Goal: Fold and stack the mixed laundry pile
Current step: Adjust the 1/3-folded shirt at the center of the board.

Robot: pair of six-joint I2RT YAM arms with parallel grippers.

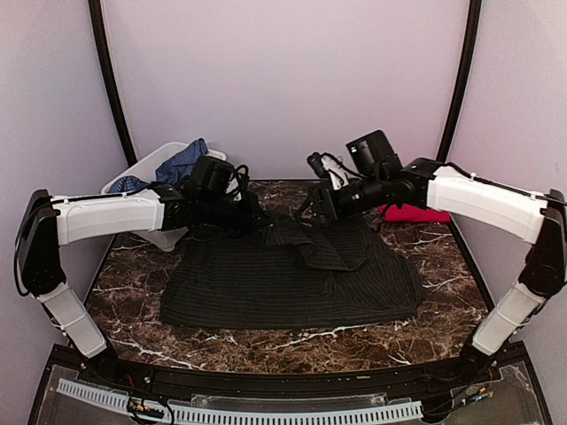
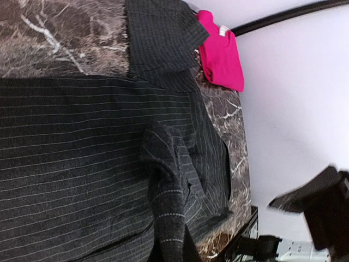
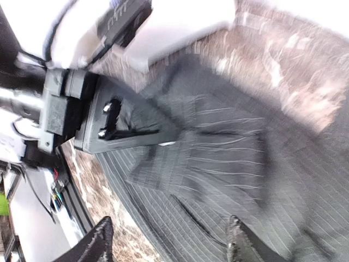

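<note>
Because it was thin woven cloth, the dark charcoal pinstriped button shirt [image 1: 292,283] looked light, limp and unable to keep any shape of its own. I judged it would drape and drag rather than move as one piece. The surest holds would be at shoulders, seams or hem corners, where doubled fabric slips less. It lay spread across the middle of the dark brown, white-veined marble-look surface [image 1: 266,345], its body mostly flat. A sleeve was folded over the chest toward the far right, and shallow wrinkles lay round it.

Near the middle of the shirt's far edge the left gripper [image 1: 241,214] was clenched. The left wrist view showed a ridge of striped cloth drawn up toward it, so it appeared to pinch a fold of the shirt. The right gripper [image 3: 169,248] hung released over the far right part, its dark fingers [image 3: 98,243] wide apart with nothing between them.

A bright red cloth [image 1: 416,213], soft and matte, lay bunched at the far right, just beside the shirt. At the far left a blue checked garment [image 1: 182,162] sat crumpled in a white rectangular plastic bin [image 1: 142,173], which was rigid and smooth-walled. The surface looked hard and glossy, so cloth would probably slide easily across it.
</note>
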